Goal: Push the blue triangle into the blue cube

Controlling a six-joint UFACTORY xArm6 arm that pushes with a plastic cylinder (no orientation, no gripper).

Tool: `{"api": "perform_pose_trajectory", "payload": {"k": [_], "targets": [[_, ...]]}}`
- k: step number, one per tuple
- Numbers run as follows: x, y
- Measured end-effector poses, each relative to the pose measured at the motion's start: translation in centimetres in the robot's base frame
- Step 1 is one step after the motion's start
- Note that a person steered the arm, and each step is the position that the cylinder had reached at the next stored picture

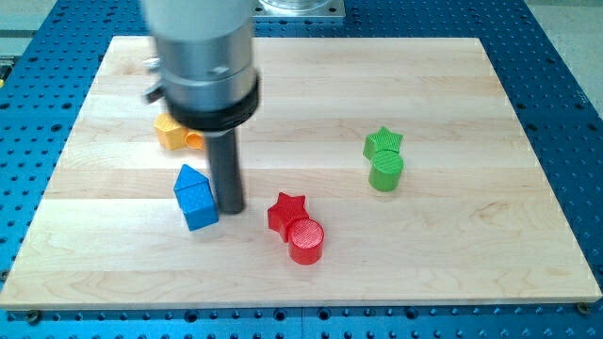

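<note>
Our tip (231, 209) sits just right of the blue triangle (191, 178) already touching the blue cube (199, 209); no hand shows, so little pushing remains.

my tip (231, 209) just right of blue cube (199, 212), blue triangle (190, 179) touching above

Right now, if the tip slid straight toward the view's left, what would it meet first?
My tip sits just right of the blue block, so it would likely hit that first; whether they already touch is unclear.
</note>
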State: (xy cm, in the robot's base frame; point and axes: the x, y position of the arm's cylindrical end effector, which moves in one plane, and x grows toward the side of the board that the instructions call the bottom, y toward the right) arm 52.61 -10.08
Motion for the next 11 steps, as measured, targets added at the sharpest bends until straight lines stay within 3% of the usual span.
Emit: {"api": "perform_pose_trajectory", "payload": {"k": [1,3,4,6,7,8,9,11], "targets": [[0.6,-7.1],[-2.9,3.2],[-6.9,4.4],[-5.9,-0.6],[-8.0,-3.3],[-7.6,-5.7],[-4.3,-5.2],[-3.9,-7.7]]}}
